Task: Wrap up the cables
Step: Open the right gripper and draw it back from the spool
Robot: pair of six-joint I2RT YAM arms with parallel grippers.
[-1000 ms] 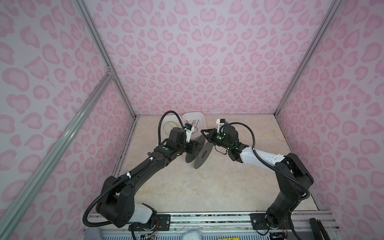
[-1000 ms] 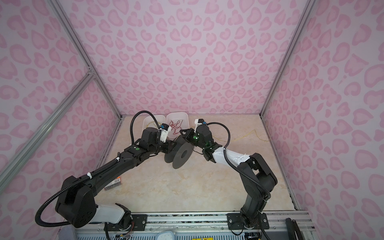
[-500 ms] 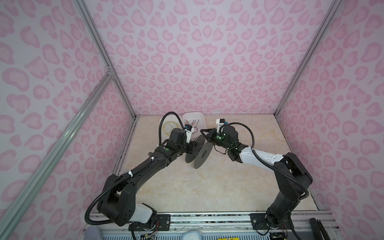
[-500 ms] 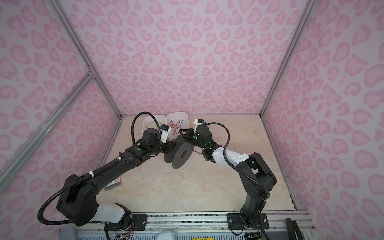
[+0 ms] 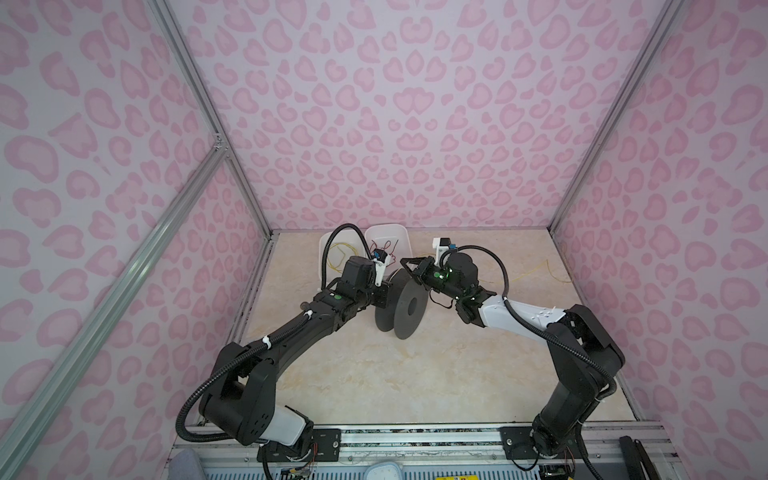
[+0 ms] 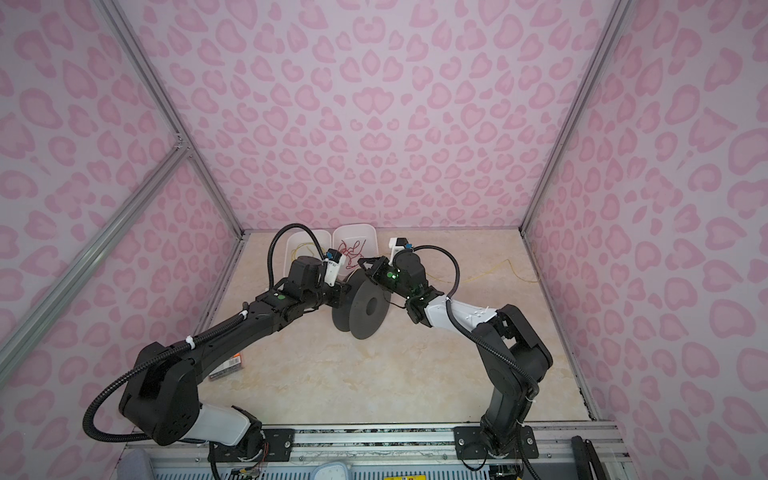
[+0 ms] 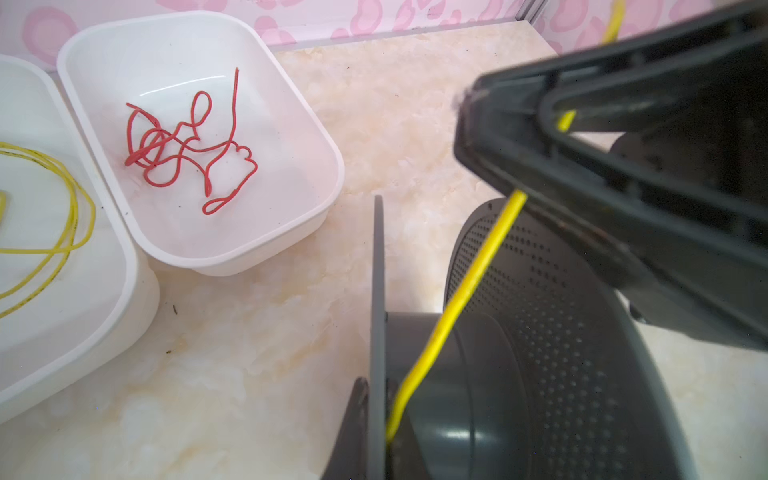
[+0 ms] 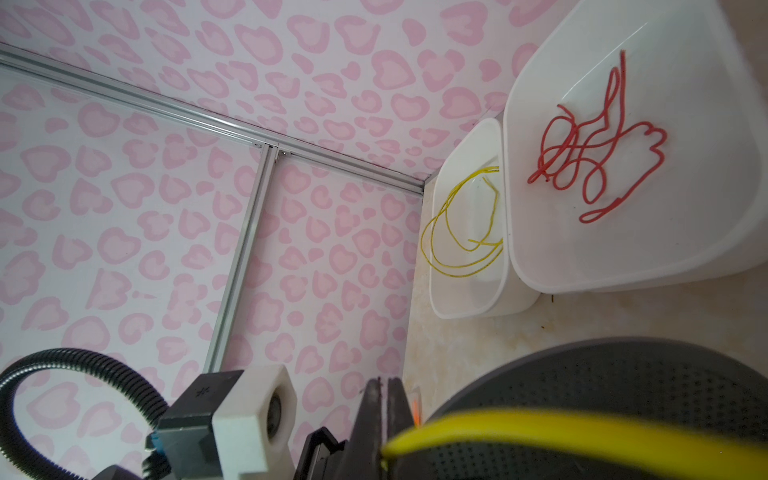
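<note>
Midway across the tabletop (image 5: 374, 374), where the grey spool (image 5: 405, 305) stands on edge, the left tool (image 7: 374, 417) is clamped on its flange and the right tool (image 8: 385, 415) pinches the yellow cable (image 7: 461, 286) running down to the hub, so winding looks barely started and next calls for taut laps around that hub.

The left arm (image 5: 316, 324) and right arm (image 5: 528, 316) are stretching forward, elbows bent, wrists angling toward each other. The left gripper (image 5: 383, 293) is clamping the spool (image 5: 409, 307) by its flange. Just right of it and higher, the right gripper (image 5: 404, 262) is pinching the cable (image 7: 469, 270), jaws closed.
</note>
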